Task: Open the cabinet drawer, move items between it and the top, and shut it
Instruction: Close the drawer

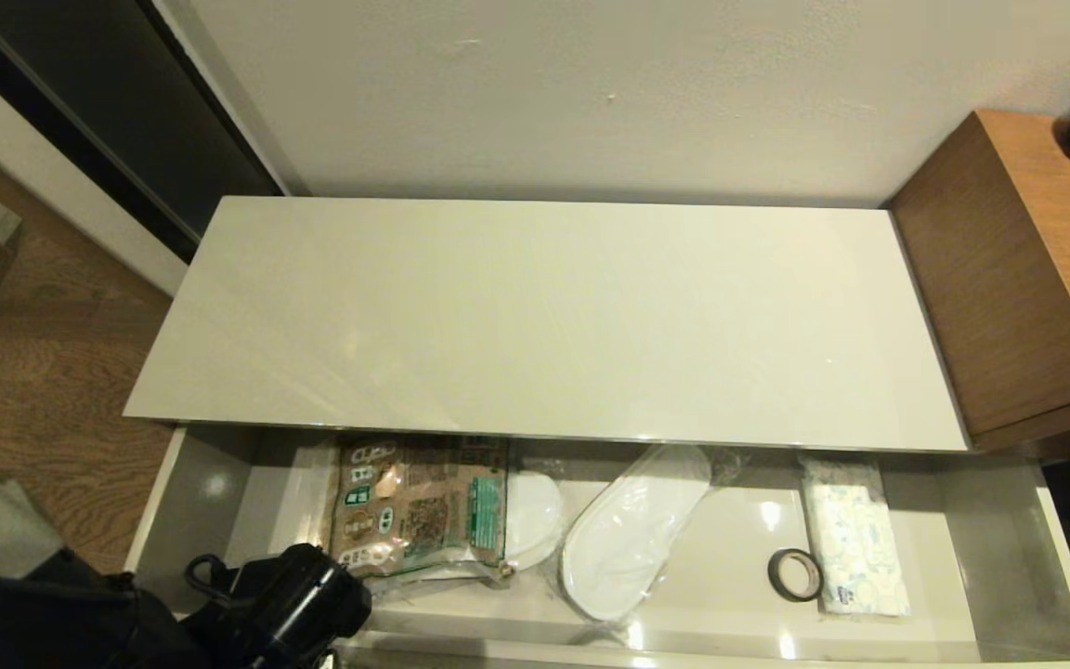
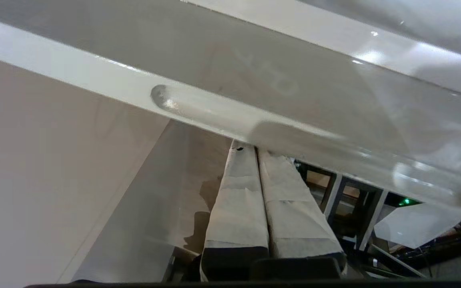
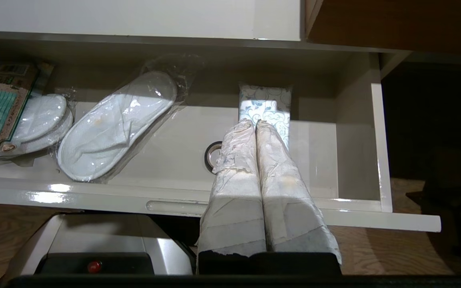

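Drawer [image 1: 191, 502] holds packet [image 1: 419, 506], slippers [image 1: 632, 530], tape ring [image 1: 795, 574], tissue pack [image 1: 855, 548]; both arms' fingers [image 2: 250, 192] closed, empty.

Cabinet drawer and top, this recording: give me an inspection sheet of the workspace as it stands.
Surface: the top is a glossy cream slab, nothing seen on it.
Job's things: the cabinet drawer is pulled open; in it, the brown-and-green packet at the left, the tape ring beside the tissue pack at the right.
Clutter: plastic-wrapped white slippers mid-drawer, another pair partly under the packet.
Grippers: left end effector shut, empty, tips just under the drawer front's oblong recess; right end effector shut, empty, parked out in front of the open drawer.
Cables: a black loop on the left arm.
Surroundings: brown wooden unit to the right, wood floor, plain wall.
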{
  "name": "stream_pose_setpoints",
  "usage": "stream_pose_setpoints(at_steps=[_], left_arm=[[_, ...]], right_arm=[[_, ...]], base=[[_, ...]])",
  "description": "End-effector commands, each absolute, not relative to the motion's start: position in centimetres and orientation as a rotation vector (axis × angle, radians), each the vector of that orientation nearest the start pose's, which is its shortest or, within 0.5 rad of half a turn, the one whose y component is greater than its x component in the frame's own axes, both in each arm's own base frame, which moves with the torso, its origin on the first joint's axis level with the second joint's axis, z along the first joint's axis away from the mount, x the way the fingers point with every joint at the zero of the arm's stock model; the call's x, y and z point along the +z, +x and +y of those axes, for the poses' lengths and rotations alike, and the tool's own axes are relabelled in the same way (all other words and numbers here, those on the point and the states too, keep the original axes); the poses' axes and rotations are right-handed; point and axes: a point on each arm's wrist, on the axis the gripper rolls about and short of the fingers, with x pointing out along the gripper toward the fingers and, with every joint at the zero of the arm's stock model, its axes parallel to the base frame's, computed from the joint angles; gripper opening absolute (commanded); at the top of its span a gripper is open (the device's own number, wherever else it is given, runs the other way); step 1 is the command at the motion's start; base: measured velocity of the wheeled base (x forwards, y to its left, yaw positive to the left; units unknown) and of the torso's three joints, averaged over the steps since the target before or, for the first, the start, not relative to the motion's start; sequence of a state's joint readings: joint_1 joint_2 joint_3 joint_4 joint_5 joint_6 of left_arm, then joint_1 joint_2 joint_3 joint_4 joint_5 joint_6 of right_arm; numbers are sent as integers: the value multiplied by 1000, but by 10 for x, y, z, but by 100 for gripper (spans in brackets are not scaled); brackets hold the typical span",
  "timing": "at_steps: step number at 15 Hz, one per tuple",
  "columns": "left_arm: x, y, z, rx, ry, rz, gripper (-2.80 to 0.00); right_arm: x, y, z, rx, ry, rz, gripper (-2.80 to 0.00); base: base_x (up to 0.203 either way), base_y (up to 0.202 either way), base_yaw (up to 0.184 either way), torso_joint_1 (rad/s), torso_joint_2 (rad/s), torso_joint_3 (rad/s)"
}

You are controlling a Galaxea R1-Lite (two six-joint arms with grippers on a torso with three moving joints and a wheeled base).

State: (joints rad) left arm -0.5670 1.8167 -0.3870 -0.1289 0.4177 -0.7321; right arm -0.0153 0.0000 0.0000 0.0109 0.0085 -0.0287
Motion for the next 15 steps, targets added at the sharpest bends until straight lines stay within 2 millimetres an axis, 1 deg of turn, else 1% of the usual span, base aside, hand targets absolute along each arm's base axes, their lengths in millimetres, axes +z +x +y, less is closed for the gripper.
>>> stream_pose_setpoints(at_steps=[1, 5, 9, 12, 15], left_arm=[[29, 180, -104, 291, -38, 1093, -280], [30, 193, -110, 331, -24, 1037, -280], [44, 206, -115, 316, -13, 969, -280], [62, 222, -118, 307, -14, 914, -280], [91, 245, -122, 311, -28, 879, -280]], right_arm=[[74, -23, 1, -6, -29, 11, -280], [74, -23, 1, -6, -29, 11, -280], [74, -23, 1, -8, -29, 11, -280], [74, -23, 1, -6, -29, 11, -280], [74, -23, 1, -8, -29, 11, -280]], base=[[0, 0, 0, 0, 0, 0], [0, 0, 0, 0, 0, 0], [0, 0, 0, 0, 0, 0], [0, 0, 0, 0, 0, 0], [0, 0, 0, 0, 0, 0]])
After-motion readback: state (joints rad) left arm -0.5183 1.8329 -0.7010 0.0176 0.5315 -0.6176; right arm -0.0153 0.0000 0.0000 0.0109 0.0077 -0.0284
